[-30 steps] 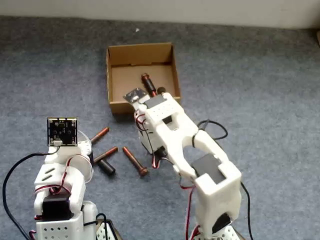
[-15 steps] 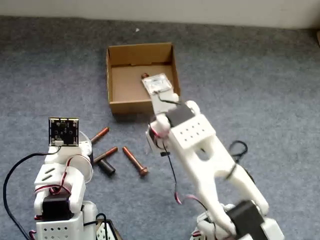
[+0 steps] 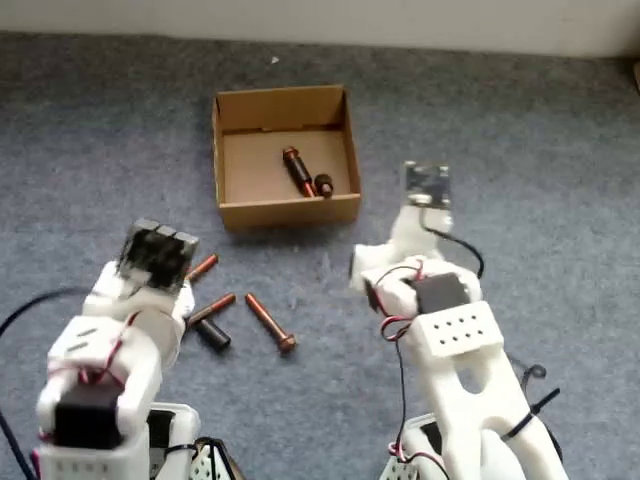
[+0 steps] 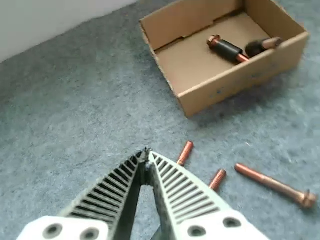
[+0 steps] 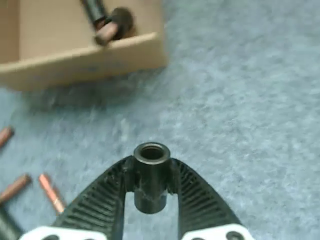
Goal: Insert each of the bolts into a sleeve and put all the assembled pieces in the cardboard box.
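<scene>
right wrist view: fingers (image 5: 100,195) pinch sleeve (image 5: 150,177).

A carpeted indoor room, of a kind not clear: grey carpet (image 3: 520,120) meets a plain white wall (image 3: 400,20)

A: Arms, quick?
B: The left arm (image 3: 105,355) and right arm (image 3: 455,335) have white plastic shells, black servo blocks and red and black wires looping off the joints. The right one has a plate with a grid of small holes.
A: Grippers?
B: The left gripper (image 4: 146,153) and right gripper (image 5: 151,167) have ribbed fingers (image 4: 172,182), light grey on the left one and black on the right one, on white bases with screw holes.
</scene>
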